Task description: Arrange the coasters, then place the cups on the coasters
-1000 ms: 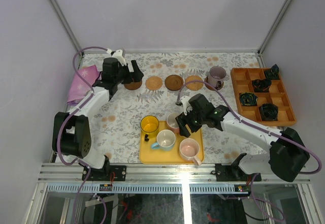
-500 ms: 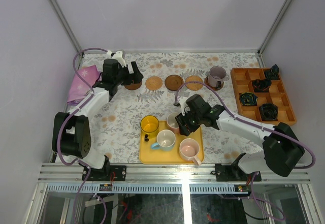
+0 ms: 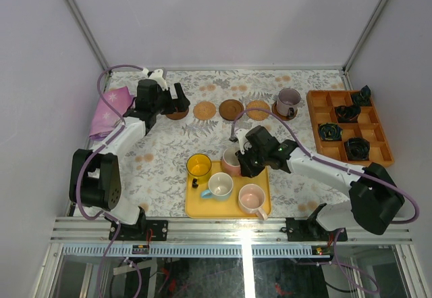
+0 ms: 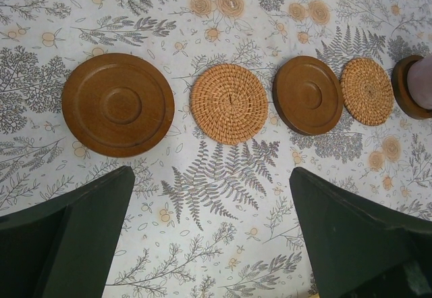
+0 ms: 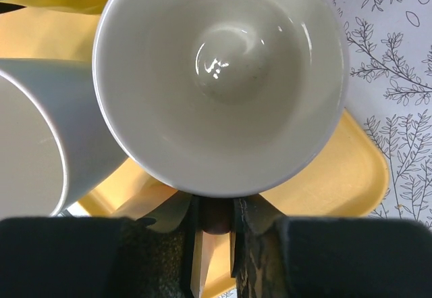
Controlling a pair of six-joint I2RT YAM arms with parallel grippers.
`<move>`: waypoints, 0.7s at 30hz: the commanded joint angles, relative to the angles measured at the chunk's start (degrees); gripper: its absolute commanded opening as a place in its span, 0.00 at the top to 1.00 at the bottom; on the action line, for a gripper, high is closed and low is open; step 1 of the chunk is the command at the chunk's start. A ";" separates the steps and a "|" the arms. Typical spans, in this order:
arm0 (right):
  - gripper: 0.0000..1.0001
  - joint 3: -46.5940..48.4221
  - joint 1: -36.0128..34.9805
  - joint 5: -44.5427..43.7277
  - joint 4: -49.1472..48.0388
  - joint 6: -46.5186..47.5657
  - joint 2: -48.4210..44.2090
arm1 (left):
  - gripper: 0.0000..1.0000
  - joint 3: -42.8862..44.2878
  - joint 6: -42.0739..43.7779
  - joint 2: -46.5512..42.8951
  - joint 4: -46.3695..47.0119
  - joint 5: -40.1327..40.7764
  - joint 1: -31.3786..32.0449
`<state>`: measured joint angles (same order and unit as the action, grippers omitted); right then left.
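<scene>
Five coasters lie in a row at the back: dark brown, tan woven, dark brown, tan woven, and a dark one under the purple-grey cup. My left gripper hangs open just in front of this row, by the leftmost coaster. On the yellow tray stand a yellow cup, a light blue cup and a pink cup. My right gripper is shut on the handle of a second pink cup, white inside.
An orange compartment tray with dark objects sits at the right edge. A pink cloth lies at the back left. Cage posts and the table's rim border the flowered cloth.
My right gripper has shut on the handle of the pink cup at the tray's back. The left arm has hardly moved.
</scene>
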<state>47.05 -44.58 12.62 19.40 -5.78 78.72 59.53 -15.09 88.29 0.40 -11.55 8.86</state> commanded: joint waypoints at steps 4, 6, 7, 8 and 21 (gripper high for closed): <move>1.00 3.26 -0.68 -6.62 -1.18 0.69 -4.67 | 0.00 0.00 0.86 -1.03 1.71 0.64 0.01; 1.00 4.03 -0.62 -9.21 -1.48 0.18 -5.85 | 0.00 0.29 0.85 -0.99 1.79 0.69 0.02; 1.00 4.41 -0.68 -10.49 -1.61 0.04 -6.42 | 0.00 0.44 0.88 -0.99 1.79 0.75 -0.03; 1.00 4.80 -0.62 -12.10 -1.72 -0.20 -6.90 | 0.00 0.54 0.92 -0.92 1.79 0.80 0.01; 1.00 17.41 1.09 -34.48 -1.88 -5.20 1.52 | 0.00 3.12 0.62 1.77 2.17 0.70 0.01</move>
<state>57.28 -44.95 -12.67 22.44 -8.99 77.34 60.16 -15.09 88.68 0.45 -11.53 8.86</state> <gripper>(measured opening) 0.209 0.995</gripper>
